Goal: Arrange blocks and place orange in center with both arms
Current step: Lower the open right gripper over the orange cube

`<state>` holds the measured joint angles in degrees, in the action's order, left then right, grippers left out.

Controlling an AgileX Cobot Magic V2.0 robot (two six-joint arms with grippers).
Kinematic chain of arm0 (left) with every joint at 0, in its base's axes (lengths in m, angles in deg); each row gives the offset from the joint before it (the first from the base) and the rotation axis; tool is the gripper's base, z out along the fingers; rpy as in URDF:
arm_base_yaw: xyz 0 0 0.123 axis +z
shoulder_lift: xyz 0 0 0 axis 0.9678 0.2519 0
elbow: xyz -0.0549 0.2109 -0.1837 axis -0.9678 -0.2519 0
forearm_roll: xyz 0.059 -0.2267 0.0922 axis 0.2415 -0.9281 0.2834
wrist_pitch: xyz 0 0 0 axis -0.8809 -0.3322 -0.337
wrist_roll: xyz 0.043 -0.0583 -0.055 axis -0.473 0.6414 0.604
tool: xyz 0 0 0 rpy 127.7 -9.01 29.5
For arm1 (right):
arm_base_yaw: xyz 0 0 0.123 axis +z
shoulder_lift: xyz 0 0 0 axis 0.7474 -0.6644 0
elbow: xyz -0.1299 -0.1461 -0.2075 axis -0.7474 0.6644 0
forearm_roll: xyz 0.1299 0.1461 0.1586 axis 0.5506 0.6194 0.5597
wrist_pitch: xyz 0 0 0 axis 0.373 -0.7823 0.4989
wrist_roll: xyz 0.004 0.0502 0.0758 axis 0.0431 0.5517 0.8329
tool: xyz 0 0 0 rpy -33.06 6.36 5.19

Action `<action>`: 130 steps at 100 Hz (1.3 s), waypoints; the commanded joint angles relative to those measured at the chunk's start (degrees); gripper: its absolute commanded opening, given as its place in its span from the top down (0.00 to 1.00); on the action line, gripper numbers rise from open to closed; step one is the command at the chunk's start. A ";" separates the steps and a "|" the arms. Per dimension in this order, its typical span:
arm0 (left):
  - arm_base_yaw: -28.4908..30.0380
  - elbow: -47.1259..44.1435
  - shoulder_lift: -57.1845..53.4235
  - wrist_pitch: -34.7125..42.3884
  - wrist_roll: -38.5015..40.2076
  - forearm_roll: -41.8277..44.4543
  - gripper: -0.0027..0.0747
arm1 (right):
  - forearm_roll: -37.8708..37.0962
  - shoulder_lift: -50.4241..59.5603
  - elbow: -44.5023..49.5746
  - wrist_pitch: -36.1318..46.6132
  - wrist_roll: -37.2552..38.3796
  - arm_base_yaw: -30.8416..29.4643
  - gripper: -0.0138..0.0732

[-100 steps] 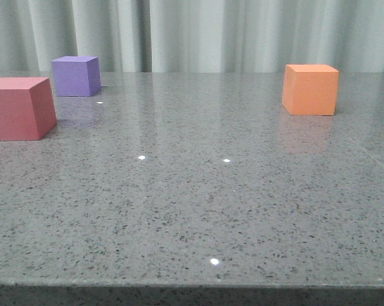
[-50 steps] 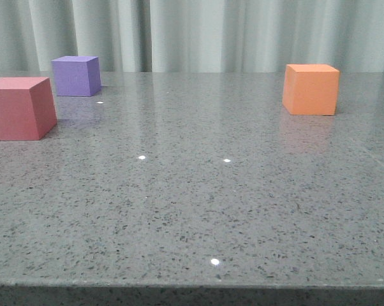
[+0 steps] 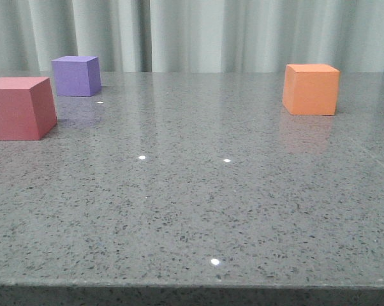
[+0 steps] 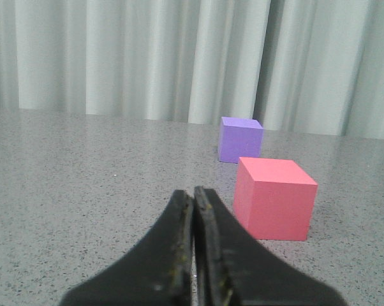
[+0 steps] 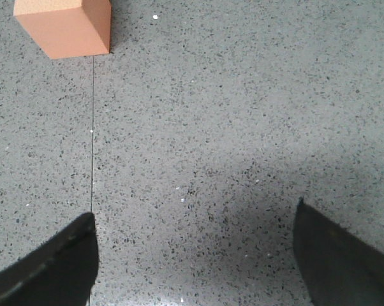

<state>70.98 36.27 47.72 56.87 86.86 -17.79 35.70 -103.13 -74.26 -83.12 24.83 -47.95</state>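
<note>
- Right, over on the far left of the front view sits the pinkish-red cube (image 3: pixel 20 107), flat on the speckled grey surface (image 3: pixel 198 210), its left side cut off by the frame edge.
- Just behind it and a touch to the right, the purple cube (image 3: pixel 76 76) stands nearer the curtain (image 3: pixel 198 35); there's a clear gap between the two, no contact.
- The left hand (image 4: pixel 193 255) shows only in its own wrist camera: both black fingers pressed together, tips meeting, nothing between them. It hangs low over the surface, short of the pinkish-red cube (image 4: pixel 273 198), with the purple cube (image 4: pixel 240 139) beyond that one.
- Middle of the surface now: bare stone, just a few bright light spots reflected in it.
- Across to the right, the orange cube (image 3: pixel 311 88) stands alone, upright and flat on the surface, well apart from the other two and between them in depth. A faint orange reflection lies on the stone in front of it.
- And the right hand (image 5: pixel 195 255), seen from its wrist camera: fingers spread wide, one dark fingertip (image 5: pixel 58 264) at each lower corner, only grey stone between them. The orange cube (image 5: pixel 66 25) is well clear of the fingers, beside a thin seam line (image 5: pixel 92 127) in the surface.
</note>
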 commanded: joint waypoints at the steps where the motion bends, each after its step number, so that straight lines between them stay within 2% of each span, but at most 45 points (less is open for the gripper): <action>1: 0.07 -2.41 -0.63 4.42 0.27 -0.19 0.99 | 0.02 0.08 -2.04 3.76 -0.44 -0.23 0.10; 19: 0.07 -2.41 -0.63 4.42 0.27 -0.19 0.99 | 4.12 -3.00 -4.53 4.81 -0.49 0.74 0.10; 48: 0.07 -2.41 -0.63 4.42 0.27 -0.19 0.99 | 3.67 -17.31 -15.00 7.86 -0.49 9.32 0.10; 95: 0.07 -2.41 -0.63 4.42 0.27 -0.19 0.99 | 3.67 -42.71 -37.23 7.73 -0.49 9.61 0.10; 130: 0.07 -2.41 -0.63 4.42 0.27 -0.19 0.99 | 3.67 -52.97 -43.38 7.12 -0.49 9.68 0.10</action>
<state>70.98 36.27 47.72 56.87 86.86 -17.79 39.27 -157.29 -115.38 -78.08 24.83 -38.27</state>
